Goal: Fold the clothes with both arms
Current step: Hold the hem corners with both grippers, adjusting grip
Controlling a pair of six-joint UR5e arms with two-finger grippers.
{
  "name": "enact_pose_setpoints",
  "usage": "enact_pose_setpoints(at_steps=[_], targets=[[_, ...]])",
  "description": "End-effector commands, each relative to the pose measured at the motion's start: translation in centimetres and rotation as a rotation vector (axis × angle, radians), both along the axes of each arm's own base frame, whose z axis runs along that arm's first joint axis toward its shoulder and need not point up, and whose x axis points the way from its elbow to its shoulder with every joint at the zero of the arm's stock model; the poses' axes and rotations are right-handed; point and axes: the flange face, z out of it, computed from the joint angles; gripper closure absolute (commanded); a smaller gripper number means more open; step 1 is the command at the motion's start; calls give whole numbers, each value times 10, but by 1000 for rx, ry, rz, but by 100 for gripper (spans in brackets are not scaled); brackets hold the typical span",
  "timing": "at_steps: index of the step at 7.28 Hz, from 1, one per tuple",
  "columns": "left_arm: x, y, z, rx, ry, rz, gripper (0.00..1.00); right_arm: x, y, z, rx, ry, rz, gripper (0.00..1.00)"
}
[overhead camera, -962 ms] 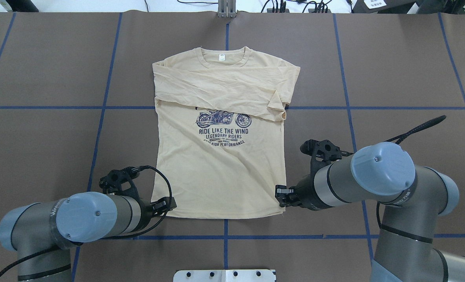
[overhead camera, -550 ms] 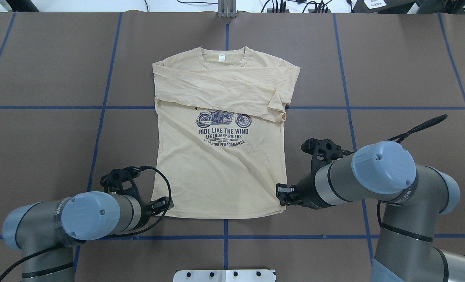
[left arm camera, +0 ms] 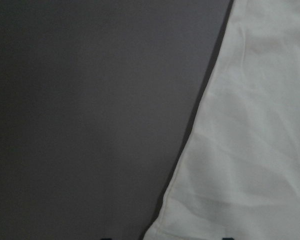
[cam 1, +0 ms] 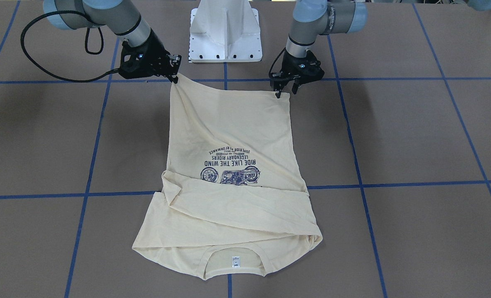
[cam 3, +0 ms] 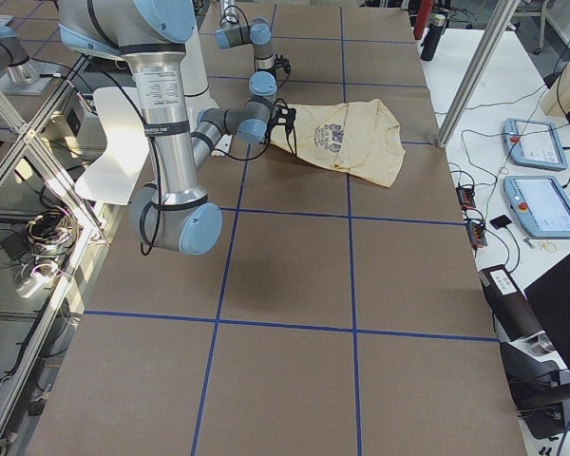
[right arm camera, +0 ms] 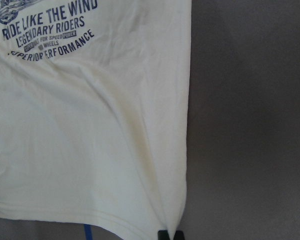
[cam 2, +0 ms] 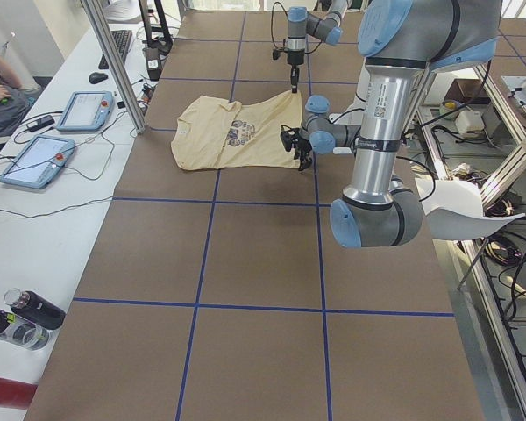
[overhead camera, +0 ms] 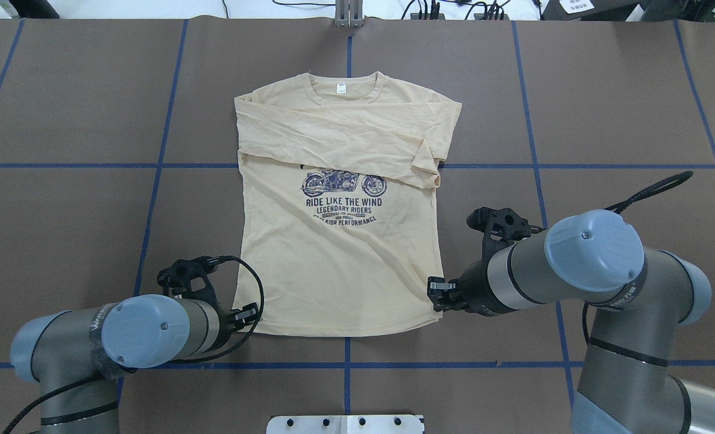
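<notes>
Exterior front-facing: right gripper (cam 1: 174,79) pinches T-shirt (cam 1: 229,124) hem, left gripper (cam 1: 285,91) spread.

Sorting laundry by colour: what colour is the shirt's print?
The print is navy blue; overhead exterior view.

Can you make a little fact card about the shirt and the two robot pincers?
T-shirt: cream, lying flat except for one raised bottom corner, print facing up, sleeves folded across the chest
Left pincer: open, straddling one bottom hem corner
Right pincer: shut on the other bottom hem corner
Table: brown, with blue grid lines
</notes>
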Motion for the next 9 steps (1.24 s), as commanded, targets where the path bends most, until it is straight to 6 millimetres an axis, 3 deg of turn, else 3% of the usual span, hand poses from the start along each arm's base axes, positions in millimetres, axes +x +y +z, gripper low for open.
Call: enact_pose_setpoints(at_steps=[1, 6, 7, 9], targets=[[0, 0, -1, 1, 2, 0, 45, 2, -1, 2, -3, 2, 2, 100], [11, -3, -5, 0, 2, 1, 45, 1, -1, 2, -3, 4, 2, 100], [10, -4, -5, 0, 2, -2, 53, 1, -1, 2, -2, 4, 1, 100], [6, -5, -13, 1, 17, -3, 100, 2, -2, 2, -4, 4, 4, 100]])
